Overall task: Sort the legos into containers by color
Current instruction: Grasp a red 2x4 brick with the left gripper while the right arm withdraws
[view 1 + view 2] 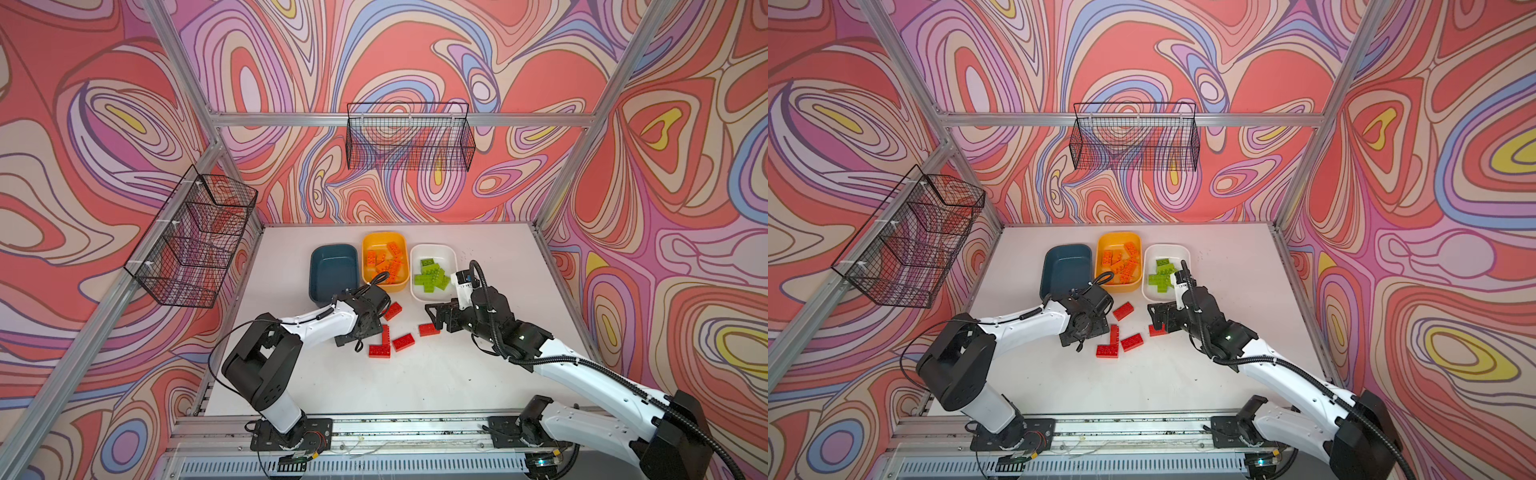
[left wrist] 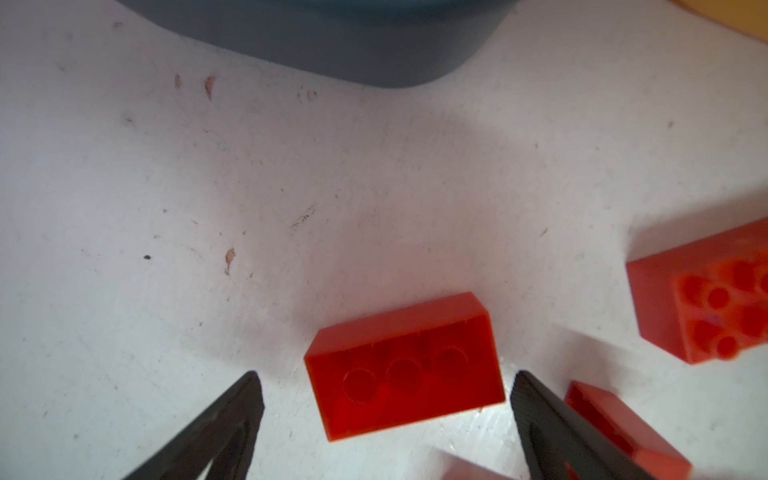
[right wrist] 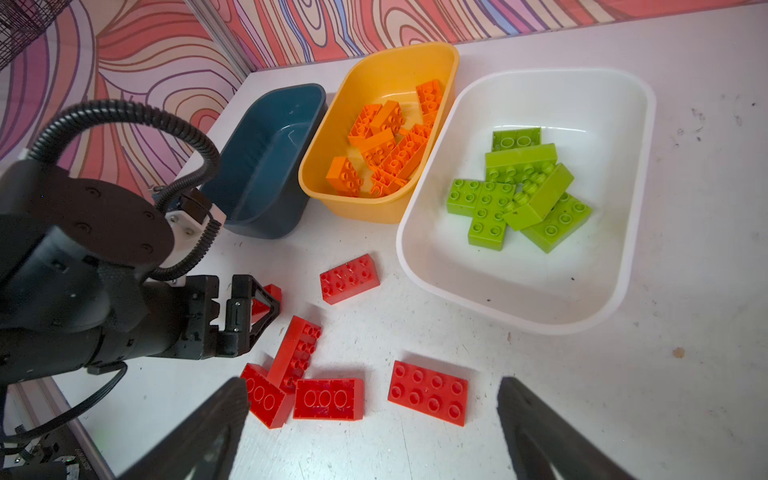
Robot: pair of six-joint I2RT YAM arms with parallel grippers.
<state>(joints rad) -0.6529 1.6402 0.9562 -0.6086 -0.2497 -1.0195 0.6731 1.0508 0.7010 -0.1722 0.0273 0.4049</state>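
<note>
Left jaws flank red brick (image 2: 403,365), underside apparently up.

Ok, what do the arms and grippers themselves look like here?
The left arm and right arm match: white shell links, black joint housings. The left gripper and right gripper are black, with tapered, ribbed fingers. A black corrugated hose loops at each wrist.

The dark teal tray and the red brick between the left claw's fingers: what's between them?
Only bare white table, scuffed and speckled, lies between the teal tray and that red brick. The left wrist view shows it.
</note>
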